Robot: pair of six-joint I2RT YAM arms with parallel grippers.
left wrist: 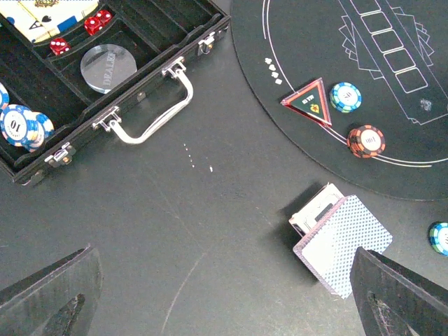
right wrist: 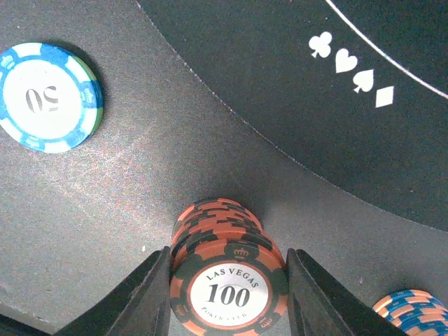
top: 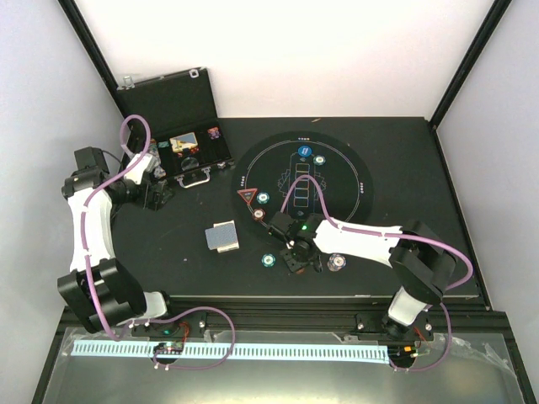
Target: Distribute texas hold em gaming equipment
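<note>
A stack of orange-and-black "100" chips (right wrist: 227,280) stands on the table just off the mat's near edge. My right gripper (right wrist: 227,294) is shut on it, one finger pressed to each side; from above the gripper (top: 296,257) hides the stack. A blue "50" chip (right wrist: 49,98) lies to its left, seen from above as the teal chip (top: 269,259). The card deck (left wrist: 343,241) with its box lies between the arms. A red triangle marker (left wrist: 309,101), a teal chip (left wrist: 346,96) and an orange chip (left wrist: 366,141) sit on the mat. My left gripper (left wrist: 224,308) hangs open above bare table.
The open black case (top: 181,126) stands at the back left, holding blue chips (left wrist: 21,126), red dice (left wrist: 94,24) and a clear dealer button (left wrist: 108,68). The round black mat (top: 337,181) fills the middle. A blue-and-orange chip stack (top: 337,263) sits right of my right gripper.
</note>
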